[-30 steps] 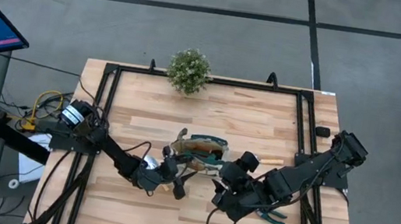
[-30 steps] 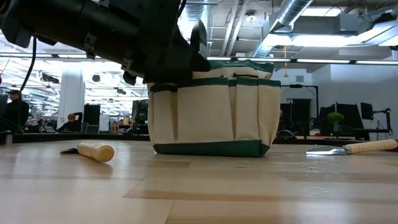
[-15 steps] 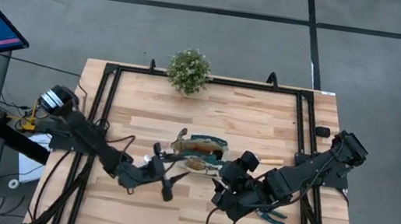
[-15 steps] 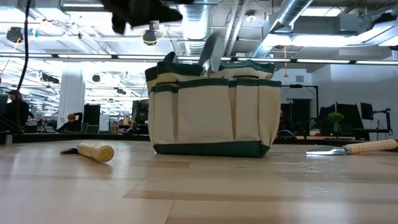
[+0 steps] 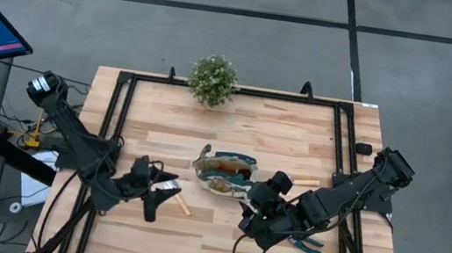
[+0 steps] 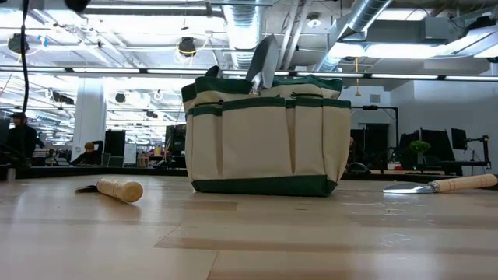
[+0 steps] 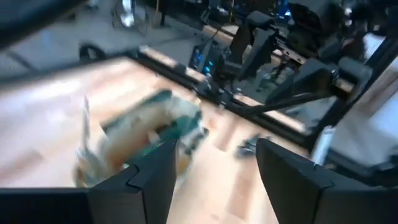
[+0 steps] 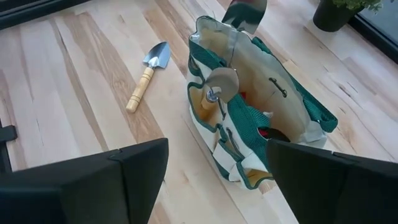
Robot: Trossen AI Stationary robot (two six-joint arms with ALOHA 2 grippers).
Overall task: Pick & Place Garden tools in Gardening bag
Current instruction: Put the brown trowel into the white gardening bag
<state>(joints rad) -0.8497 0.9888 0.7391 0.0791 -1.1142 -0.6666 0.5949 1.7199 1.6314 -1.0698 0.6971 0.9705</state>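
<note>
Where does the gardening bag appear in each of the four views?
High view: gardening bag at table centre.
Low view: bag centre, side-on.
Left wrist view: bag blurred, ahead.
Right wrist view: bag close, open top visible.
Shared landmark: trowel blade standing out of it.

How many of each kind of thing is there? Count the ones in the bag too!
Bag: 1
Trowels: 4, two lying loose and two with blades poking out of the bag
Shears: 1
Glove: 1, a bit of red inside the bag
Plant: 1
Total: 8
</note>
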